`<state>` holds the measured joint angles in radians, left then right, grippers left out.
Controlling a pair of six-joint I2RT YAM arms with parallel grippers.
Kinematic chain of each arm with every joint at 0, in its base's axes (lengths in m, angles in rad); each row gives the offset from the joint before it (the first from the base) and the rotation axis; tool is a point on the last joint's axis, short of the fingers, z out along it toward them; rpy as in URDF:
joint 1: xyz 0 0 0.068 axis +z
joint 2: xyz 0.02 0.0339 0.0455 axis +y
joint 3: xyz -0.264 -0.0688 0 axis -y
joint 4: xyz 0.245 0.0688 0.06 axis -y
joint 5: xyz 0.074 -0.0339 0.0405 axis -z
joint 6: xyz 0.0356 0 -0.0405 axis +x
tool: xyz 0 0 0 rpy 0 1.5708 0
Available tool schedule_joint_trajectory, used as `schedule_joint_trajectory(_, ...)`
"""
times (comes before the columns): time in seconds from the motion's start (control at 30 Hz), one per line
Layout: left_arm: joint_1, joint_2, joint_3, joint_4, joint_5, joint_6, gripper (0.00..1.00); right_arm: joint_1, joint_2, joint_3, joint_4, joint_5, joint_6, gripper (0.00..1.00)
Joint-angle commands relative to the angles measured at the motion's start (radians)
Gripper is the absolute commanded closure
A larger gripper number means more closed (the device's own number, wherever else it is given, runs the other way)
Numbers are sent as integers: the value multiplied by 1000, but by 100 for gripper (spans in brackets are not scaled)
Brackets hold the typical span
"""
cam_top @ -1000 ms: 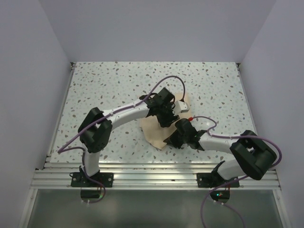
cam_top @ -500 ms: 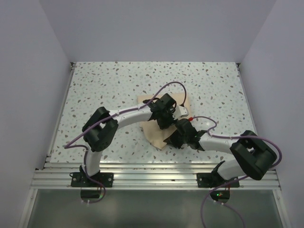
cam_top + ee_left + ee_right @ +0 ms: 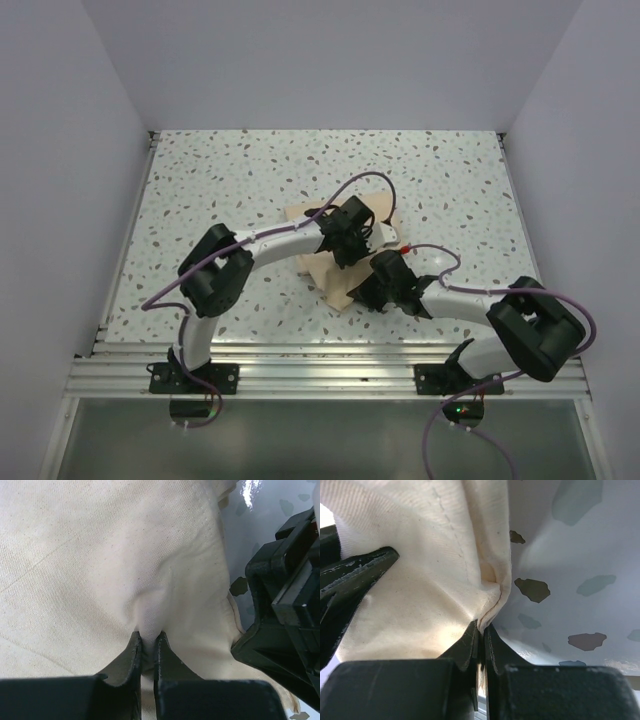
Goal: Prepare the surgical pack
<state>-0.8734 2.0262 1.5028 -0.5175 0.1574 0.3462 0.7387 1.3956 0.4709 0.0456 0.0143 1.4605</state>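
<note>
Left gripper [image 3: 148, 643], right gripper [image 3: 481, 630], pinching cloth [image 3: 95, 555] (folded?)

Soft, even light fills the sharp top view, with faint shadows under the arms on the desk [image 3: 230, 180]. In the left wrist view, glare streaks the desk at top right and the cloth [image 3: 100, 555] weave is crisp. In the right wrist view, the cloth blows out at far left, and the near right pincer [image 3: 481, 630] is dark and blurred.
</note>
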Motion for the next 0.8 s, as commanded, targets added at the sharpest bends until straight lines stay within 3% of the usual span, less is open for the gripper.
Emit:
schedule_joint_trajectory(0.0, 11, 94, -16, -15, 16, -38, 100, 14, -17, -18, -72, -20, -15, 100)
schedule_joint_trajectory(0.17, 16, 104, 14, -25, 37, -72, 100, 10, -85, -23, -133, 5, -40, 100)
schedule_joint_trajectory(0.53, 40, 104, 239, -137, 50, -193, 100, -84, -369, 77, -444, 72, -267, 50)
schedule_joint_trajectory(0.6, 40, 101, 270, -168, 50, -199, 100, -108, -391, 135, -493, 70, -308, 50)
schedule_joint_trajectory(0.77, 53, 100, 381, -252, 62, -220, 100, -196, -339, 205, -408, -13, -423, 65)
